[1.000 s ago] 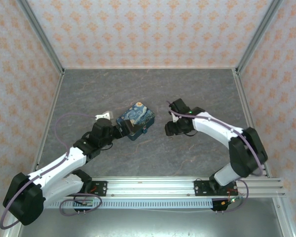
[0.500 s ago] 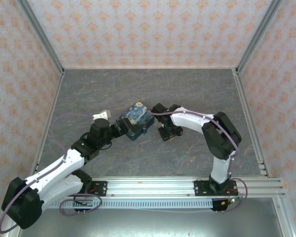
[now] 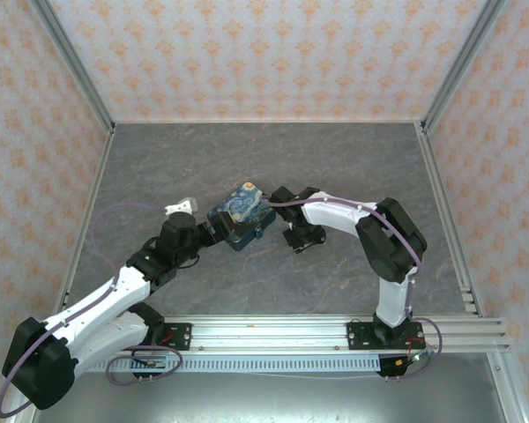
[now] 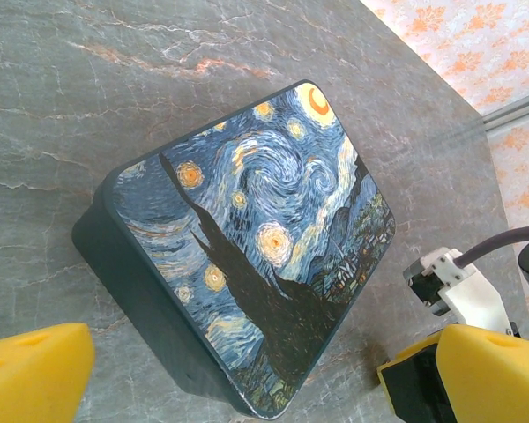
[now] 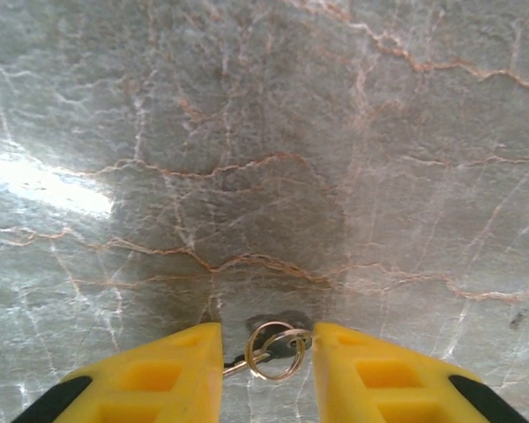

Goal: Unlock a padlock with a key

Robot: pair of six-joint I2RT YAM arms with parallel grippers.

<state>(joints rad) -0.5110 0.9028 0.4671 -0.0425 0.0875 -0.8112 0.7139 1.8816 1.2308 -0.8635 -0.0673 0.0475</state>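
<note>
- The walls (image 3: 247, 53), patterned in orange and white, close the scene in on three sides.
- The grey marbled tabletop (image 3: 353, 159) spreads between them.
- An aluminium rail (image 3: 273, 333) runs along the near edge and carries both arm bases.
- The left arm (image 3: 115, 291) reaches from the lower left up toward the middle. The right arm (image 3: 361, 220) rises from its base and folds sharply over to the left.
- The painted tin (image 3: 242, 216) — blue and yellow swirls, with a dark spire shape across the lid — lies flat and lid up near the middle of the tabletop. It is turned at an angle and sits between the two wrists.
- The left gripper (image 4: 256, 374) sits just beside the tin's left side. Its jaws are released and spread wide. The yellow fingers (image 4: 35, 374) sit in the bottom corners of the left wrist view, with a corner of the tin facing the gap and apart from both.
- The right gripper (image 5: 266, 339) is just right of the tin and points down at the tabletop. Its jaws are parted to a narrow gap.
- The key ring (image 5: 278, 350) — a small metal split ring — rests flat on the tabletop in that gap. It is just beside the right-hand finger in the right wrist view. A thin metal piece linked to it runs toward the other finger and is too small to identify.
</note>
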